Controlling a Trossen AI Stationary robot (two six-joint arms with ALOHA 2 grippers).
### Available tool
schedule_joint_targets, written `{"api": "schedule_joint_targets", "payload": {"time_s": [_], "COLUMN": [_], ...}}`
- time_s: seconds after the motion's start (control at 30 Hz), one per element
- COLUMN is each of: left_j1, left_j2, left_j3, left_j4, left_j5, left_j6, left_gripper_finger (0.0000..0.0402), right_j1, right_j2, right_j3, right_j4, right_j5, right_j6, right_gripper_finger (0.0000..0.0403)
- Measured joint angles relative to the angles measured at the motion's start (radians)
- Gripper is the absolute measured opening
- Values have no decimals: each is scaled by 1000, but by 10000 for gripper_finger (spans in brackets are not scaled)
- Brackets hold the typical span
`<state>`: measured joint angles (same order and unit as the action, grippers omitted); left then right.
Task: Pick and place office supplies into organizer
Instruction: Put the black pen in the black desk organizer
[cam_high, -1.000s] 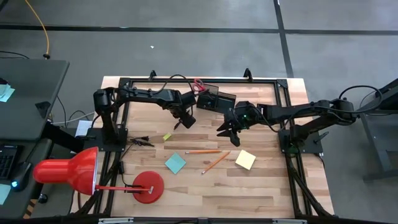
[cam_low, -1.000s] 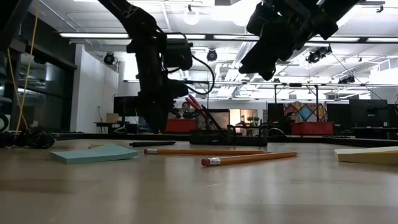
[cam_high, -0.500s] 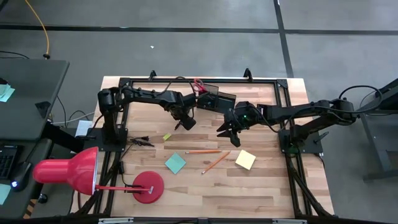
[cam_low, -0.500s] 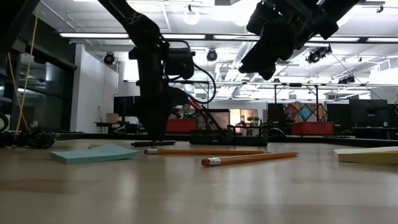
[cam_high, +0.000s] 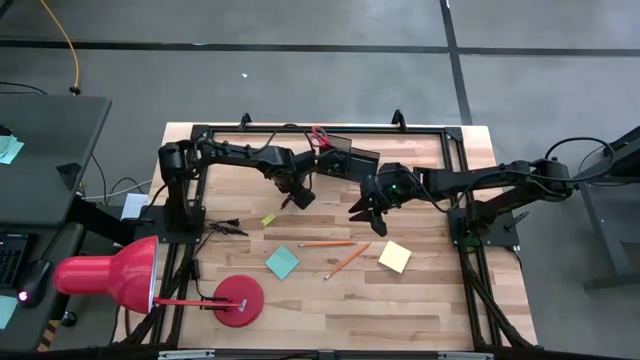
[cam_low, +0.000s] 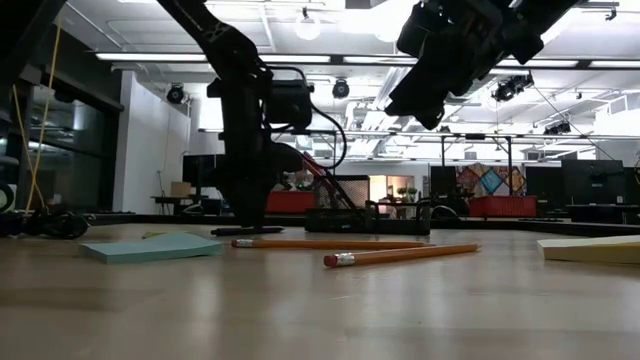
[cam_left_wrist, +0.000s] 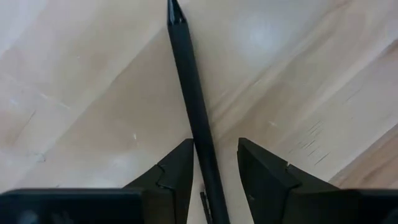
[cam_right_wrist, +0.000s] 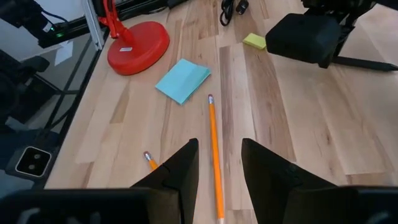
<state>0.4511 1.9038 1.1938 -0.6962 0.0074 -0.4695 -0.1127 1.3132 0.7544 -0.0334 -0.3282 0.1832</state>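
Change: since a second ago the left gripper (cam_high: 291, 197) has lowered slightly toward the table.

High view: right gripper (cam_high: 366, 212) hovers, parted and empty, beyond the pencils (cam_high: 326, 243).

Low view: pen-contact hidden behind the gripper body.

Left wrist view: black pen (cam_left_wrist: 193, 106) lies between part-open fingers (cam_left_wrist: 177, 171), unpinched. Light, stiff, slippery; grip mid-barrel. Its rear end is cut off.

Right wrist view: one pencil (cam_right_wrist: 215, 155) runs between empty fingers (cam_right_wrist: 177, 168).

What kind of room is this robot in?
Probably a robotics lab or workshop: a wooden table in a black metal frame, a bare concrete floor, and ceiling strip lights over benches behind.
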Motion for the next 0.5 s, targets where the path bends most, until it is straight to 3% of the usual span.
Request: {"api": "schedule_joint_targets", "payload": {"time_s": [0.3,0.5], "left_j1": [-12,-41], "left_j2": [0,-1], "left_j3": [16,17], "left_j4": [68,-10], "left_j5": [37,-120], "left_j6": [49,123], "left_gripper_finger": [113,113], "right_j1": [0,-1], "right_j2": [0,0], "right_j3": [0,0], "right_j4": [0,0], "right_j5": [86,119], "right_j6": [148,261], "right_gripper_finger": [112,112]}}
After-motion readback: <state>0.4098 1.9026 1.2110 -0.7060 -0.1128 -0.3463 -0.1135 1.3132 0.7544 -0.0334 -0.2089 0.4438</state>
